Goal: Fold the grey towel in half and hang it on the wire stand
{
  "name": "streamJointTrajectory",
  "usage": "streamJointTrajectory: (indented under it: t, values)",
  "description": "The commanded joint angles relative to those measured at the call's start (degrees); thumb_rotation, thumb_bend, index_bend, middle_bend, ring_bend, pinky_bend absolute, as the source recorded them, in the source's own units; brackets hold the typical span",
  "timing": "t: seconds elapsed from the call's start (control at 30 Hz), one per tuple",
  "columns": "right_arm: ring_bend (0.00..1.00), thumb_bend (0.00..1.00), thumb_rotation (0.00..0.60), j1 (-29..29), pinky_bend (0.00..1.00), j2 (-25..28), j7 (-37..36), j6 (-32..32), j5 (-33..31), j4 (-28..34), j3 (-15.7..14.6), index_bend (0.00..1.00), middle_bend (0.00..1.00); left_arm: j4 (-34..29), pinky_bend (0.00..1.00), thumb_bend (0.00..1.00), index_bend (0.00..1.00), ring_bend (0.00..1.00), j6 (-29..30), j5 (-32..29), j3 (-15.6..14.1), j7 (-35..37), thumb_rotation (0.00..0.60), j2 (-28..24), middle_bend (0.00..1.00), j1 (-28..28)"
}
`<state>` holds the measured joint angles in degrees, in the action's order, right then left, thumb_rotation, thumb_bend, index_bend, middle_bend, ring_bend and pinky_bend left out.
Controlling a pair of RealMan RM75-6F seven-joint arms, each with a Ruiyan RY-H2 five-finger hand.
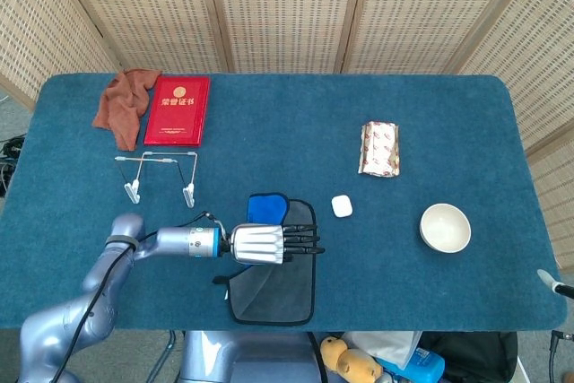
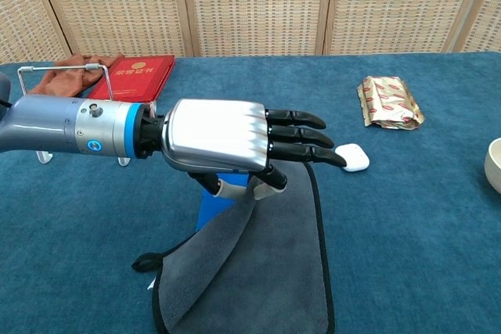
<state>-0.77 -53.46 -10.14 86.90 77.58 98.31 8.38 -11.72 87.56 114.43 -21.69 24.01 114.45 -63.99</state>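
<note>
**A:** Towel status anyone? Where's the grey towel (image 1: 278, 280) sitting

**B:** near the front edge of the table (image 1: 430, 105), a bit left of the middle. Its left side is lifted off the cloth and pulled over toward the right, so it's partly doubled. A blue patch shows on the raised part at the far end, right under the left hand (image 1: 269, 244)

**A:** so the hand's got hold of it?

**B:** yep, in the chest view the thumb and index finger pinch the raised edge while the rest of the fingers (image 2: 301, 132) stick out straight and flat, pointing to the right edge. Back of the hand faces up, forearm runs in from the left

**A:** and the wire stand (image 1: 161, 177)?

**B:** standing toward the left side of the table, behind the forearm, apart from the towel. Nothing hanging on it

**A:** right hand?

**B:** just its fingertips showing at the right edge of the head view

**A:** other stuff on there?

**B:** red booklet (image 1: 178, 110) at the back left with a brown rag (image 1: 121, 107) touching its left side, foil packet (image 1: 379, 148) right of the middle, small white case (image 1: 341, 206) just right of the towel's far corner, white bowl (image 1: 445, 227) near the right edge
</note>
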Motion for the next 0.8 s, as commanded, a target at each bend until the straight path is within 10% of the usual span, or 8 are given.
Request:
streamJointTrajectory:
  t: [0.03,0.8]
  values:
    - [0.0,0.0,0.6,0.04,0.0,0.06,-0.15,-0.11,0.0,-0.08,0.0,0.0,0.0,-0.54,0.0,0.41,0.74,0.0,-0.58,0.05,0.06,-0.2,0.6,-0.27,0.0,-0.77]
    - [0.0,0.0,0.6,0.25,0.0,0.44,-1.54,-1.29,-1.26,-0.57,0.32,0.0,0.0,-0.86,0.0,0.4,0.62,0.0,-6.8,0.1,0.46,-0.84,0.6,2.66,0.0,-5.05]
